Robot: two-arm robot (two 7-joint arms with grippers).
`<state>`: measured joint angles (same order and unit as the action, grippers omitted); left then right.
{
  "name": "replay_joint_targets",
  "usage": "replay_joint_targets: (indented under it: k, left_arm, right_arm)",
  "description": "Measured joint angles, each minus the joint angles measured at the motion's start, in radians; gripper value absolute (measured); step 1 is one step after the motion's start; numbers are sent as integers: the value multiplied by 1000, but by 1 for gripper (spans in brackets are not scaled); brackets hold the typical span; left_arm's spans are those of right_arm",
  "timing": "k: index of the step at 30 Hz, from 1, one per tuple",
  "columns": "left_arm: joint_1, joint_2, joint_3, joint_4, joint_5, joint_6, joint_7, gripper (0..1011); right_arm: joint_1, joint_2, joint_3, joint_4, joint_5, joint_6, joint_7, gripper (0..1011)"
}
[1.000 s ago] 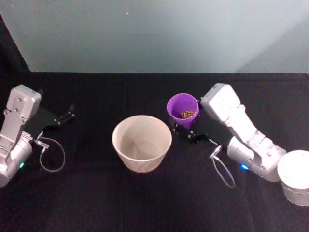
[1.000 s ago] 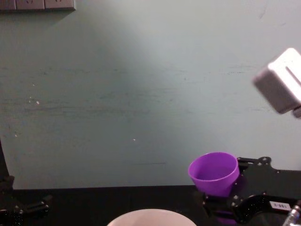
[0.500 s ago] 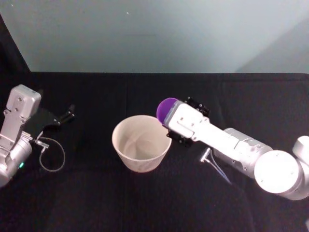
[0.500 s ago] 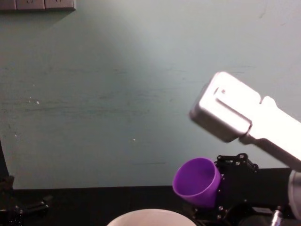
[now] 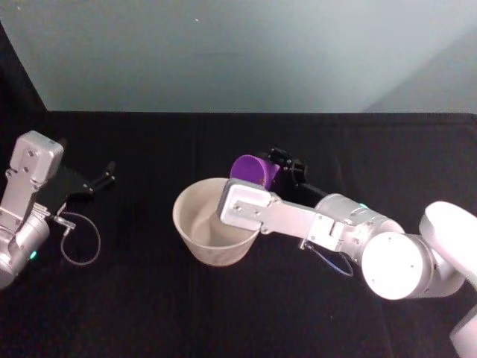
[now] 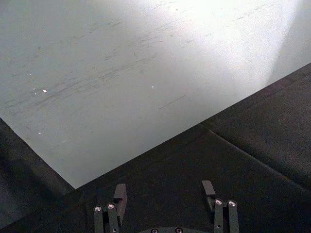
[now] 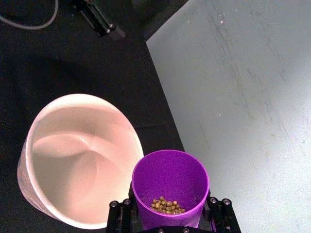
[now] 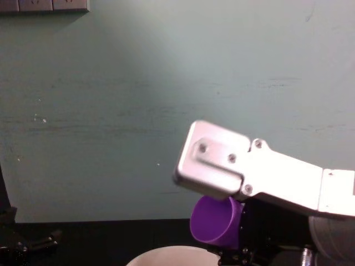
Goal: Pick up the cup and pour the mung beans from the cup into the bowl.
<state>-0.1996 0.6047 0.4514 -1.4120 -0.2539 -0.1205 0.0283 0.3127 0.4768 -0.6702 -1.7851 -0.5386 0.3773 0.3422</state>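
Right end effector (image 7: pixel 169 216) is clamped on the cup (image 7: pixel 170 180), one finger on each side of the purple wall near its base. The cup is off the bench (image 5: pixel 149 313), up at the bowl's far right rim. In the chest view it hangs just above the rim and leans toward my left.

The mung beans (image 7: pixel 167 205) sit in a small heap at the bottom of the cup. The bowl (image 7: pixel 43 109) shows a bare pale inside, and I spot no beans in it.

Step in hand, as I judge it: the pick-up is done and the pour has barely begun. The tilt is there, but it is too shallow to move the beans.

Next move calls for more wrist roll toward the bowl. The cup's lip overlaps only the edge of the bowl's rim, so I would carry the mouth further over the opening first. Beans are small and roll fast, so I would tip slowly.

Left end effector (image 6: pixel 165 191) is parked at the bench's left side, fingers spread wide, holding nothing.
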Motion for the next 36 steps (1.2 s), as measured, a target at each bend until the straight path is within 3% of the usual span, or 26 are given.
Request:
replay_joint_targets:
  k: [20, 36]
  left_arm:
    - [0, 0, 0, 0, 0, 0, 0, 1000]
    - [0, 0, 0, 0, 0, 0, 0, 1000]
  right_arm:
    - [80, -17, -121, 18, -259, 45, 79, 723]
    - [126, -38, -191, 38, -422, 56, 153, 723]
